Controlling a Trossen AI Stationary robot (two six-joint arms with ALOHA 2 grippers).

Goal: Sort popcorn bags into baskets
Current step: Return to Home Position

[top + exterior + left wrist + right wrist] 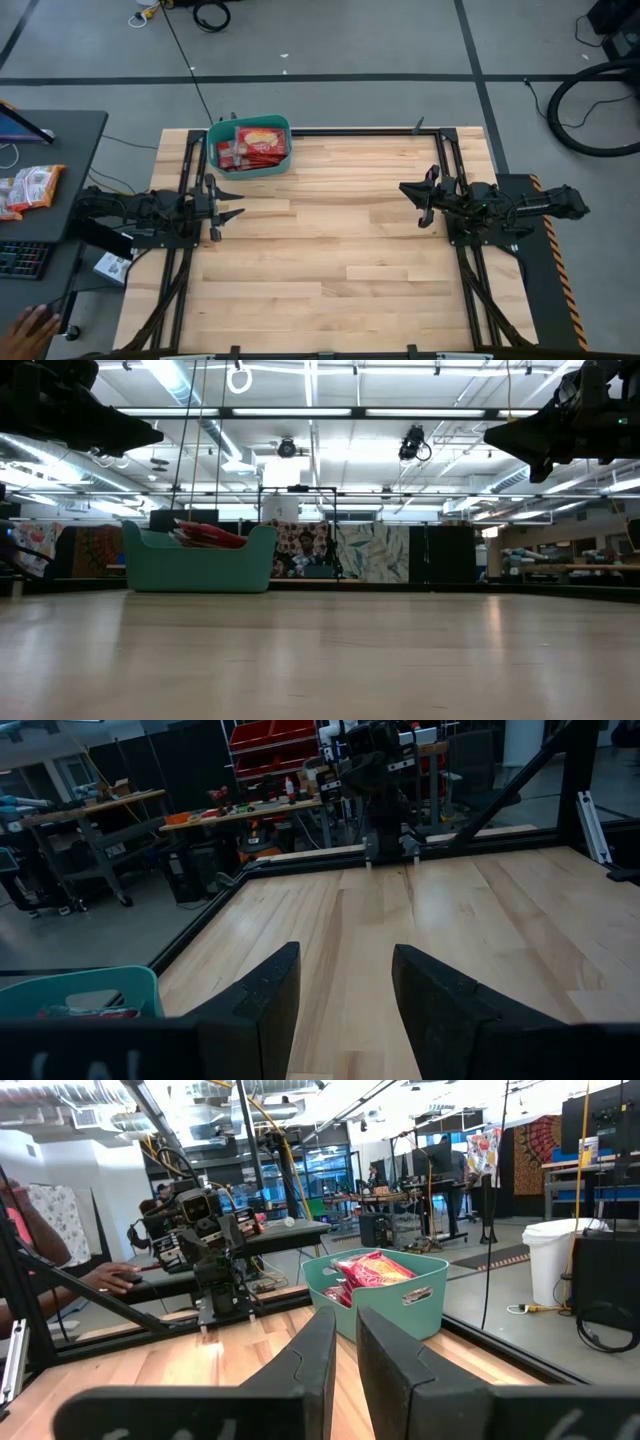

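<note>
Wooden table (340, 250) under two dark arms. Left gripper (236, 203) above the table's left side, released, fingers apart, holding nothing. Right gripper (411, 203) above the right side, fingers narrowly parted, holding nothing. Teal tub (250, 168) at the far edge, left of centre. Red popcorn bags (258, 143) piled inside the tub.

Grey floor (350, 40), dark side desk (60, 140)

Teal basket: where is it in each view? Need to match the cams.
High view: basket at the table's upper-left corner.
Low view: basket left of centre, far across the table.
Left wrist view: basket rim at the picture's lower-left edge.
Right wrist view: basket just right of picture centre.
Shared landmark: the red popcorn bags inside it.
</note>
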